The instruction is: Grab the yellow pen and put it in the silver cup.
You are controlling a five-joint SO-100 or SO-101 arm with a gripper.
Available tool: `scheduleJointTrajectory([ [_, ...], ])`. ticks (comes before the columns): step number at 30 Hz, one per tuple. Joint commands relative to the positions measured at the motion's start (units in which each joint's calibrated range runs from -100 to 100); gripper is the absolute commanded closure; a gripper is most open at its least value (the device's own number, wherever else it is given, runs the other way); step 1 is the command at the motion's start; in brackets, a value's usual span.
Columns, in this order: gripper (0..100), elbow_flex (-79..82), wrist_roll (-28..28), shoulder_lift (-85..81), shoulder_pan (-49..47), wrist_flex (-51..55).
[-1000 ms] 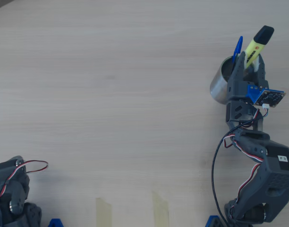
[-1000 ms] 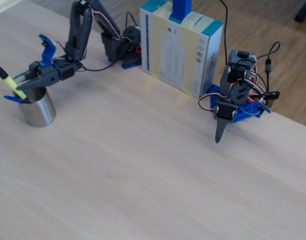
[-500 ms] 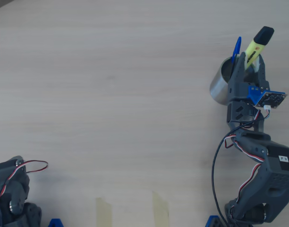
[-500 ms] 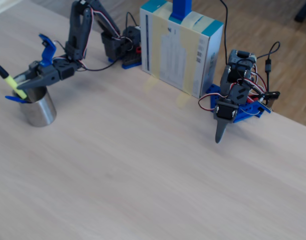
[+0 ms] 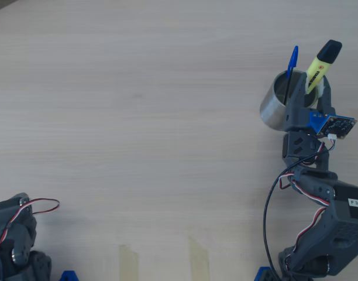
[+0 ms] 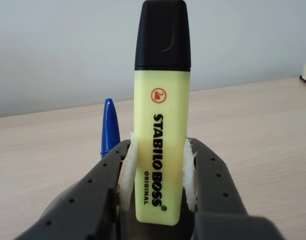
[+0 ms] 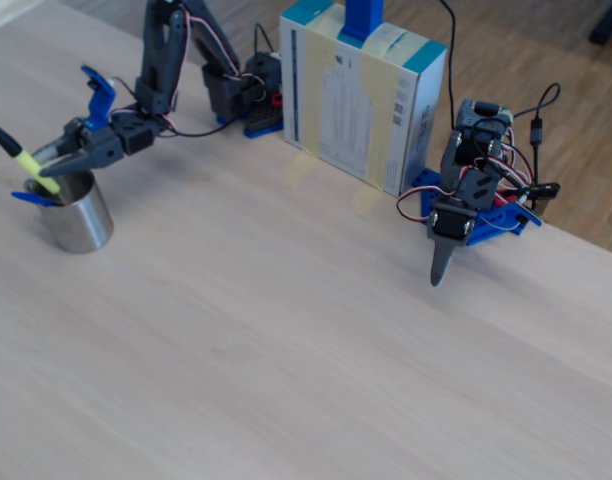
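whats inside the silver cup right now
A blue ballpoint pen stands in the silver cup, and the yellow pen leans in too, with the gripper around it. The gripper hides the cup's bottom and the pens' lower ends.

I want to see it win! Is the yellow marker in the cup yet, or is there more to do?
Nearly. Done: the yellow highlighter is picked up and its lower end sits over the mouth of the silver cup, next to a blue pen. In hand: the tool grips its barrel with foam-padded fingers, as the wrist view shows. Left: let go so it drops in, then back away.
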Motion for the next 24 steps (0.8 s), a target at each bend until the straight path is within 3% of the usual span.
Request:
scheduleJointTrajectory([
  [1,90,-0.1,1.0,-3.3,-0.3,0.2],
  [24,90,1.8,2.2,-3.3,-1.8,0.2],
])
